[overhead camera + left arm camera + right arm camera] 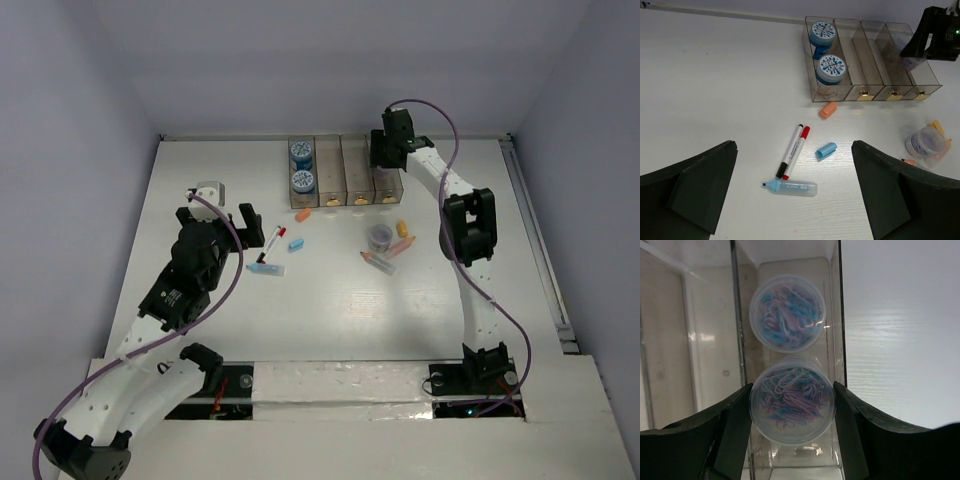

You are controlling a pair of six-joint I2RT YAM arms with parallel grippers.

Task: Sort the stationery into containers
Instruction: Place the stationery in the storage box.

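The containers are four joined brownish bins at the back; the leftmost holds two blue-topped jars. My right gripper is down in the rightmost bin, shut on a clear round tub of paper clips. A second tub lies further in. My left gripper hangs open above a red-capped and a black-capped marker, a light-blue highlighter and its cap. An orange cap lies before the bins.
Another paper-clip tub stands right of centre among orange and pink sticks. The enclosure walls close in at the back and sides.
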